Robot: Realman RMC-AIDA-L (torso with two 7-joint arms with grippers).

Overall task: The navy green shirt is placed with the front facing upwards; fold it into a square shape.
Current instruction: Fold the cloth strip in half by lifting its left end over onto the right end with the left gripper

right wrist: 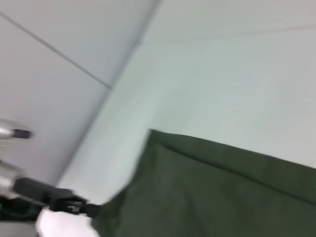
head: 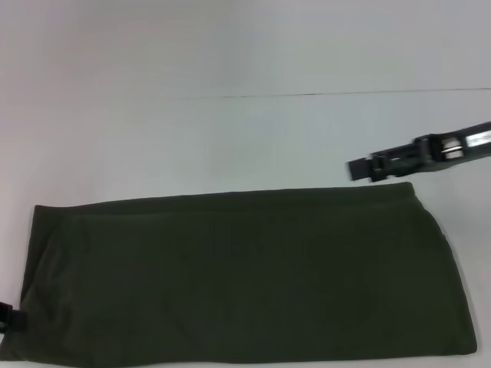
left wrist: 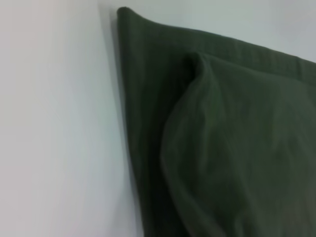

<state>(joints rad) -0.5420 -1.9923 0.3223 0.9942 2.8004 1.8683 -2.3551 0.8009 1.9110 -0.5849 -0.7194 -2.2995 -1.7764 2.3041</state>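
Bare table (head: 230,138) beyond folded shirt (head: 245,268)

The head camera looks forward and down across the white table (head: 230,130) at the folded shirt (head: 245,276). The left wrist camera sits close above one shirt corner. The right wrist camera looks along the table, sharing that shirt's far edge.

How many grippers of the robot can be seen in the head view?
2. The right gripper hangs above the table, just beyond the far right corner of the navy green shirt. The left gripper barely shows at the shirt's left edge, mostly hidden.
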